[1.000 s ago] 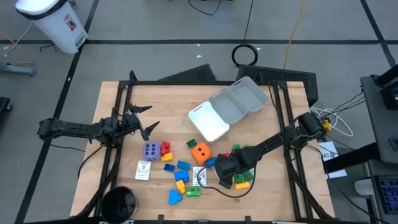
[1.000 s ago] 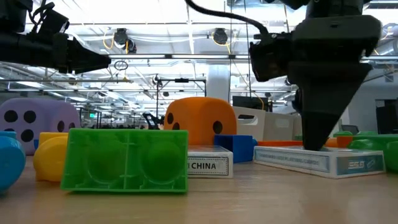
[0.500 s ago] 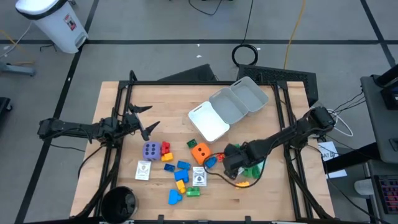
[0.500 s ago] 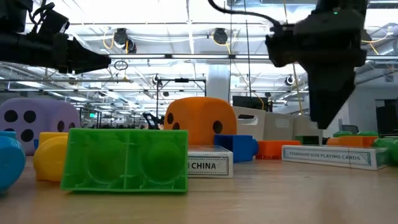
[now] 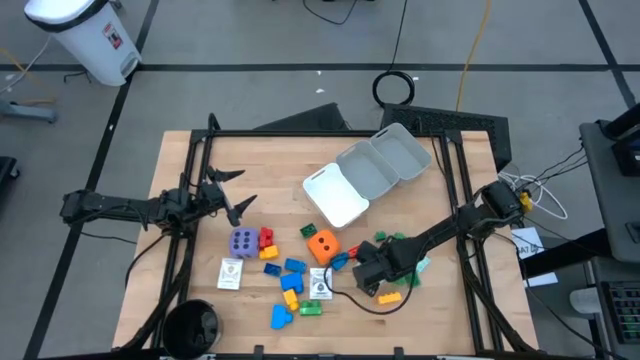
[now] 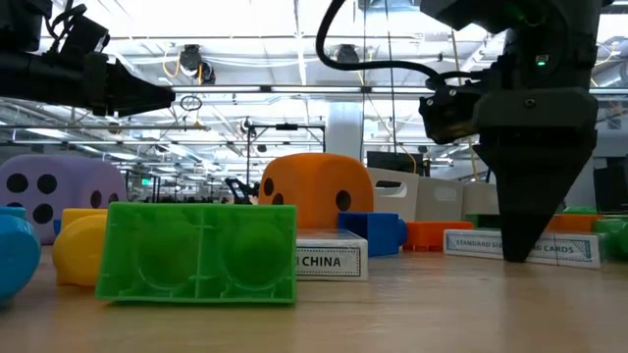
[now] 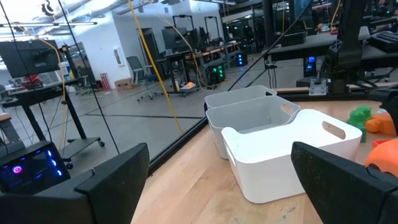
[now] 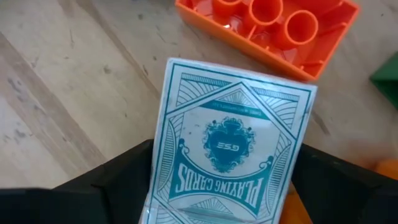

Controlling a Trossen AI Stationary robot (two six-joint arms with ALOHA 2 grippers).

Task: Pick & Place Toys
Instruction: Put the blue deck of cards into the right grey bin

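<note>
Since half a second ago the right gripper (image 6: 535, 250) has dropped back down from above the table onto the box of playing cards (image 8: 227, 152), its tip now at the box's near edge in the low view. Seen from the right wrist, the box is white with a teal ornamental back pattern and the words "PLAYING CARDS"; it lies flat on the wood between the two dark fingers (image 8: 336, 180), one on each side of it and spread to about its width, though whether they press on it cannot be told. Just beyond the box lies an orange brick (image 8: 267, 28), studs hollow side up.

From above, the right gripper (image 5: 372, 275) sits right of the orange die (image 5: 322, 243), with green pieces (image 5: 390, 240) and a yellow brick (image 5: 389, 297) close around it. A second card box (image 5: 320, 284) lies just below the die, and a third (image 5: 230, 273) lies below the purple die (image 5: 243, 241). Red, blue, yellow and green bricks (image 5: 290, 285) are scattered between them.

At the table's left edge, the left gripper (image 5: 235, 196) hangs with its fingers spread wide and holding nothing, facing the white tray (image 7: 280, 152) and the grey trays (image 7: 252, 109) behind it.
</note>
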